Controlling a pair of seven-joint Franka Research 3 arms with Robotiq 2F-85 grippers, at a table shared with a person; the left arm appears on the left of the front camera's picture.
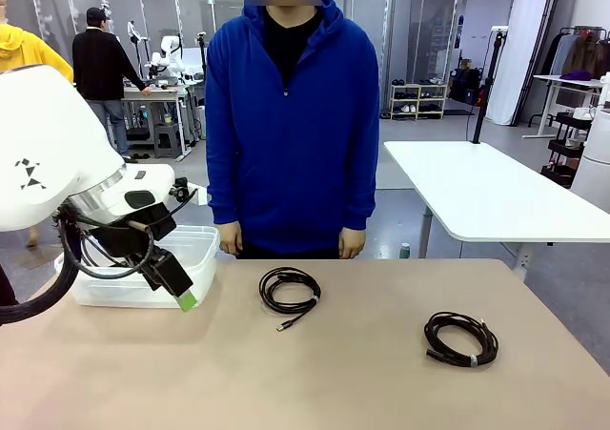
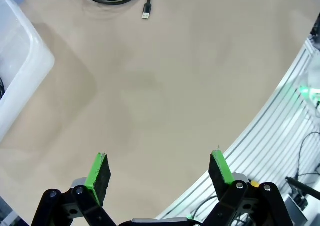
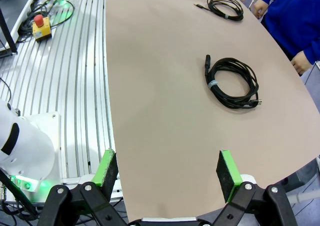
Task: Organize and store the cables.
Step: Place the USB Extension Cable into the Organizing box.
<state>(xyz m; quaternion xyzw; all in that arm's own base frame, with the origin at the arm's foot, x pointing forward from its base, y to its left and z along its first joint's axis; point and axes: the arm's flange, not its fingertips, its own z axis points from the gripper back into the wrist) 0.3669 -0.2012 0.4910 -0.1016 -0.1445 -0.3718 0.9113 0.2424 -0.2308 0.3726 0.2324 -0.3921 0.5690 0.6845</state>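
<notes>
Both the left gripper (image 2: 160,172) and the right gripper (image 3: 168,172) hang wide open and empty, so a pick-up seems in hand: one cable coil (image 1: 286,308) lies mid-table, another coil (image 1: 481,346) toward the right (neither in the clear bin (image 1: 205,244)), and the next move calls for descending squarely over bundled strands.

Open gripper (image 2: 159,172) (left) above table (image 2: 165,95)
</notes>
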